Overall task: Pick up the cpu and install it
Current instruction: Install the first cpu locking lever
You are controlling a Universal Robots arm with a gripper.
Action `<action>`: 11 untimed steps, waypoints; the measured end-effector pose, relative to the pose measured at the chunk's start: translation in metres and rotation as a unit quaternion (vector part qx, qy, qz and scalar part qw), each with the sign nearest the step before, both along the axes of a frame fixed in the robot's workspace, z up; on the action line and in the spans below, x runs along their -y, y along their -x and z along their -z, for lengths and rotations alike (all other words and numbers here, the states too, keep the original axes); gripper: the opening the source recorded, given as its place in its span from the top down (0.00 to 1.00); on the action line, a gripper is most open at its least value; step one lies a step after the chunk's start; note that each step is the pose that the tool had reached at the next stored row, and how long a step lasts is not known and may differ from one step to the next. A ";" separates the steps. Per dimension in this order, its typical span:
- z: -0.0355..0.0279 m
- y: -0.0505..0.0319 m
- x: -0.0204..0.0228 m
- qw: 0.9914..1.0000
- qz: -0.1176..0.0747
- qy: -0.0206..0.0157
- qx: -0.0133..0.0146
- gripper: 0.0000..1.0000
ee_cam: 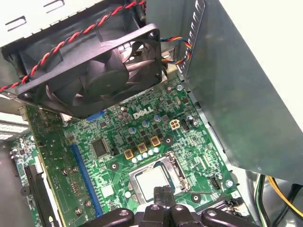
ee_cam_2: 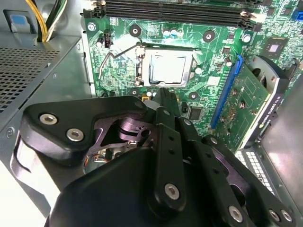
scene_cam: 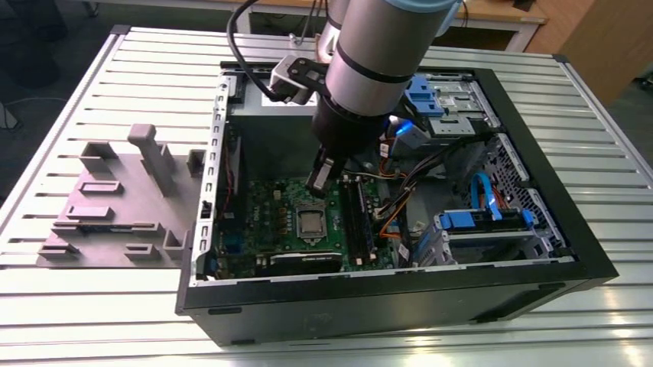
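Note:
The cpu [scene_cam: 307, 222] [ee_cam_2: 166, 67] [ee_cam: 150, 180], a small silvery square, lies flat in the socket in the middle of the green motherboard [scene_cam: 268, 222] inside the open computer case. A shiny metal frame [ee_cam_2: 142, 66] surrounds it. My gripper [scene_cam: 318, 183] [ee_cam_2: 164, 94] [ee_cam: 163, 193] hangs some way above the board, over the socket. Its black fingers are shut together with nothing between them. The fingertips stand above the cpu, and they do not touch it.
Black memory sticks [ee_cam_2: 170, 12] run beside the socket. A case fan [ee_cam: 99, 71] and an upright expansion card [ee_cam_2: 241, 104] flank it. Case walls [scene_cam: 388, 306], cables and blue drive bays [scene_cam: 479, 218] crowd the exterior view's right. A grey fixture [scene_cam: 112, 206] sits on the table to the exterior view's left.

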State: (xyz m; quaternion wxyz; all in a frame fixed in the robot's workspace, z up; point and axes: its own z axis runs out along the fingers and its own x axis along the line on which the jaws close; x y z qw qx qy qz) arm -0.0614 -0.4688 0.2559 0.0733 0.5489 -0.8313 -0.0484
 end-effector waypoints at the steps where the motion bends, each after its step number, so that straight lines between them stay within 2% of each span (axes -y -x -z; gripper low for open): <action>1: -0.0002 0.0000 -0.0002 1.000 0.000 0.000 0.000 0.90; 4: -0.0008 -0.0001 -0.0013 1.000 0.000 0.000 0.000 0.90; 7: -0.0041 -0.0001 -0.0025 1.000 0.000 0.000 0.000 0.90; 11: -0.0097 -0.0001 -0.0069 1.000 0.000 0.000 0.000 0.90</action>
